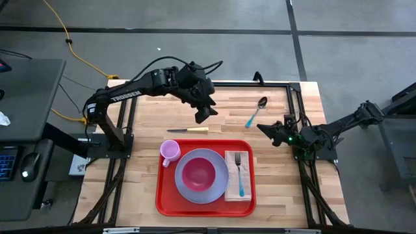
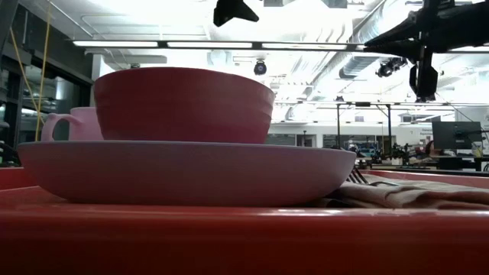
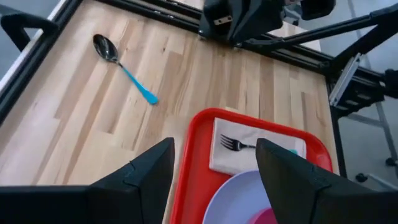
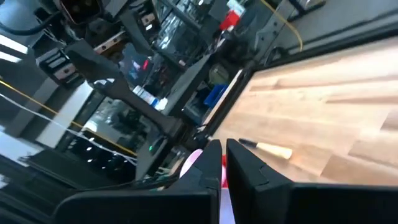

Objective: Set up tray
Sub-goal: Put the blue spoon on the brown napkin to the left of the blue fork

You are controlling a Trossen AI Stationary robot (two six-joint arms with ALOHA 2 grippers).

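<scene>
The red tray [image 1: 205,205] lies near the table's near edge. It holds a purple plate [image 1: 188,190] with a pink bowl [image 1: 198,173] on it, a pink cup [image 1: 169,151] at the tray's far left corner, and a tan napkin [image 1: 238,185] with a blue-handled fork [image 1: 240,172] on top. A knife [image 1: 188,130] lies flat on the wood just beyond the tray. A blue-handled spoon [image 1: 255,112] lies farther right. My left gripper [image 1: 206,114] [image 3: 214,149] hovers open above the table between knife and spoon. My right gripper [image 1: 262,126] [image 4: 222,149] waits shut, right of the spoon.
A black frame rail [image 1: 260,82] runs along the table's far and right edges. Bare wood [image 1: 143,117] lies left of the knife and on both sides of the tray. In the low view the bowl [image 2: 183,103] and plate [image 2: 191,172] fill the foreground.
</scene>
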